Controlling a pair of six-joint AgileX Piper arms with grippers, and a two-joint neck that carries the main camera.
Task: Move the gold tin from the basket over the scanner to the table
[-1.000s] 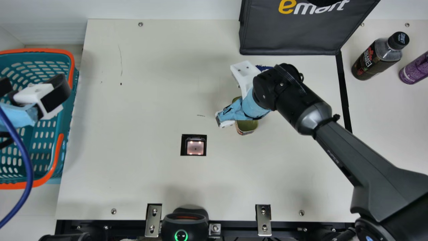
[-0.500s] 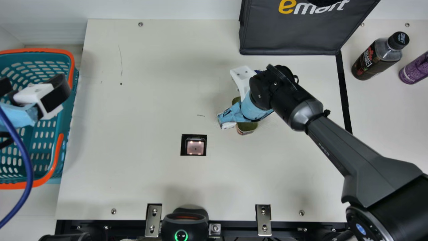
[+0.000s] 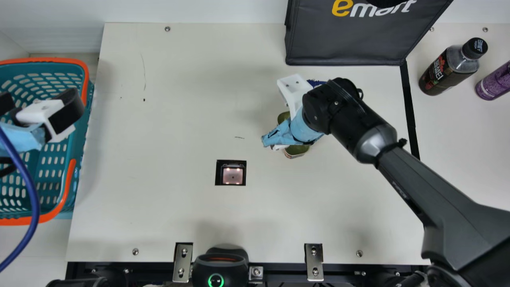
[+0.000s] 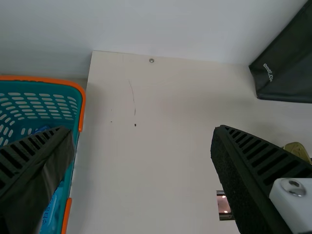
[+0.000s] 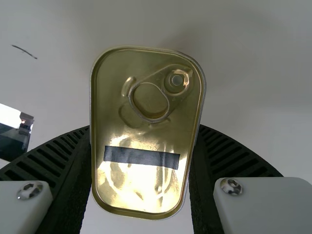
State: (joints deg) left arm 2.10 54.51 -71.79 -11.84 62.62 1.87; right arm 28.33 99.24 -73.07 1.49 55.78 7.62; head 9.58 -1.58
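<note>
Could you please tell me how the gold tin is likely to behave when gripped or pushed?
The gold tin looks like stiff metal, so it should hold its shape when squeezed by the right gripper. Its boxy, round-cornered outline makes rolling unlikely. The smooth, shiny lid might prove slippery.

A pale wall (image 3: 191, 11) runs along the top; below lies the cream table (image 3: 159, 207) (scratched toward the upper left), softly shadowed.
</note>
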